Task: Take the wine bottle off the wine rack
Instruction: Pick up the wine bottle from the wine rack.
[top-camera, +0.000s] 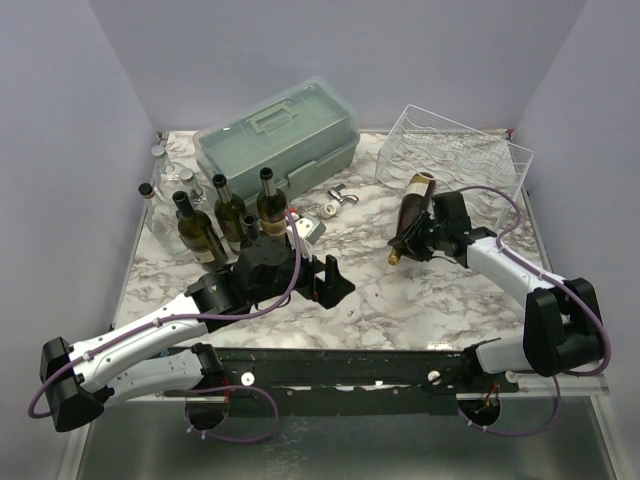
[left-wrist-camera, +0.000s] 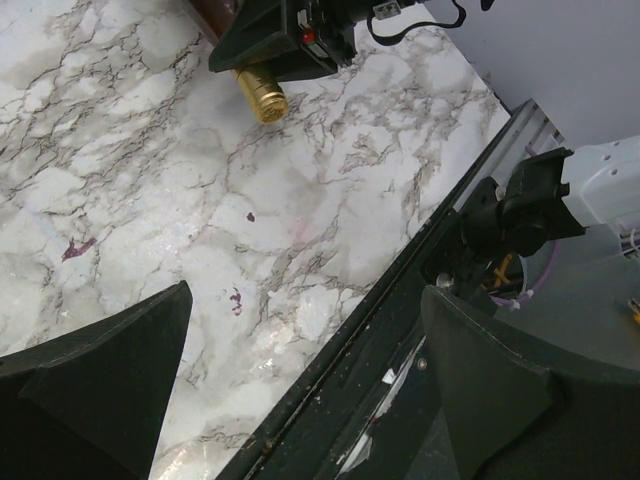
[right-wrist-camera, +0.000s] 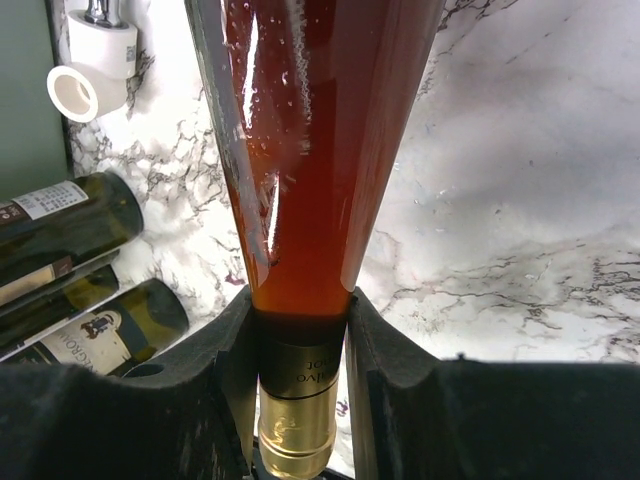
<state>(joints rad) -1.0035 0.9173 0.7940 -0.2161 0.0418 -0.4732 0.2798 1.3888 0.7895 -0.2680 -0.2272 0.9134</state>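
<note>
My right gripper (top-camera: 418, 243) is shut on the neck of the wine bottle (top-camera: 413, 213), a reddish-brown bottle with a gold foil cap (right-wrist-camera: 296, 430). The bottle hangs tilted over the marble table, cap low toward the table's middle, its base up near the wine rack (top-camera: 455, 152). That white wire rack stands at the back right, and the bottle is clear of it. In the right wrist view both fingers (right-wrist-camera: 230, 350) press the neck just above the foil. My left gripper (top-camera: 332, 282) is open with nothing between its fingers, raised over the table's middle.
A pale green toolbox (top-camera: 278, 138) stands at the back centre. Several dark bottles (top-camera: 225, 215) stand upright at the left, with glass jars (top-camera: 165, 180) behind them. White pipe fittings (top-camera: 335, 202) lie before the toolbox. The black front rail (left-wrist-camera: 400, 290) runs along the near edge.
</note>
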